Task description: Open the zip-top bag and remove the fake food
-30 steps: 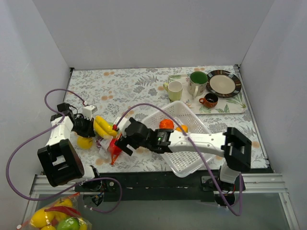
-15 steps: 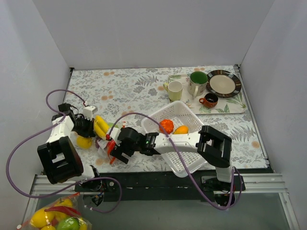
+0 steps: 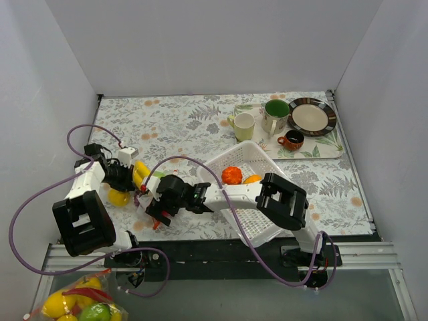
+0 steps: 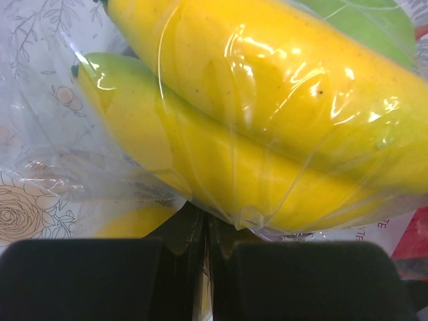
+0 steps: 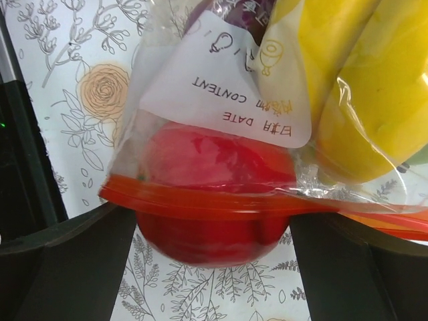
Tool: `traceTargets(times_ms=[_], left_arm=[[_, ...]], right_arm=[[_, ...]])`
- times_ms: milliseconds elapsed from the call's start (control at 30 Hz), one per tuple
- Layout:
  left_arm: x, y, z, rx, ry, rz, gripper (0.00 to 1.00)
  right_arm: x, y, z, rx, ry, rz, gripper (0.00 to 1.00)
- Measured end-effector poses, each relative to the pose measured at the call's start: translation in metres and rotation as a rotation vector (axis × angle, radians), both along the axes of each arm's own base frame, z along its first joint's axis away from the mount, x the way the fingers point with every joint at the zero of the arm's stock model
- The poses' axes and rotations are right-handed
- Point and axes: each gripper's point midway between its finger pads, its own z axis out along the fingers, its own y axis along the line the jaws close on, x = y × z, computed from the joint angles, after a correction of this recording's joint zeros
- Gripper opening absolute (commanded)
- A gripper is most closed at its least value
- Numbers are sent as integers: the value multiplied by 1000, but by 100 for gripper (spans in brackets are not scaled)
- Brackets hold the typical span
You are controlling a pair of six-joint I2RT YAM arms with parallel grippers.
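The zip-top bag [image 3: 143, 192] lay on the table [image 3: 174, 124] just left of the white basket [image 3: 261, 221]. It held fake food [image 4: 267, 134]: yellow bananas pressed against the clear plastic, and a red round piece [image 5: 207, 234] bulging across the red zip strip [image 5: 200, 202]. The left gripper [image 4: 204, 251], on the bag's side away from the basket, had its pads nipped together on a fold of the bag. The right gripper [image 5: 214, 267], on the basket side, had its jaws spread wide, one either side of the red piece. Whether they pressed it could not be told. An orange-red piece [image 3: 231, 175] sat in the basket.
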Motion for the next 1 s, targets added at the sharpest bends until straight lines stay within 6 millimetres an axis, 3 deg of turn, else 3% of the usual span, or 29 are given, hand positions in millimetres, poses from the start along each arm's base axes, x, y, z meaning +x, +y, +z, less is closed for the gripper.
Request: traceTargets(times_ms=[67,167,200,400,533,733,800,900,1000], left_arm=[[0,0,0,0,0,0,0],[0,0,0,0,0,1,0],[0,0,0,-1,1,1,0],[0,0,-5,3,-11,-1,0],[2,0,-7,8,-25,-1,0],[4,-1,-5,-6,-16,24,0],[5,-1,-3,-18,1,40,0],[6,-2,-1,-37,28,70,0],[5,-4,2,-51,47,97,0]], right_arm=[[0,-1,-6,-8,10,2,97],[2,-2,-9,-12,19,0,72],[2,-2,-9,-10,22,-1,59],[2,-14,-3,0,22,-22,18],[4,-39,34,29,-13,-58,19],[13,-85,132,181,-122,-154,20],[25,-114,156,214,-169,-243,21],[58,-171,165,208,-210,-450,21],[104,-250,133,124,-192,-741,25]])
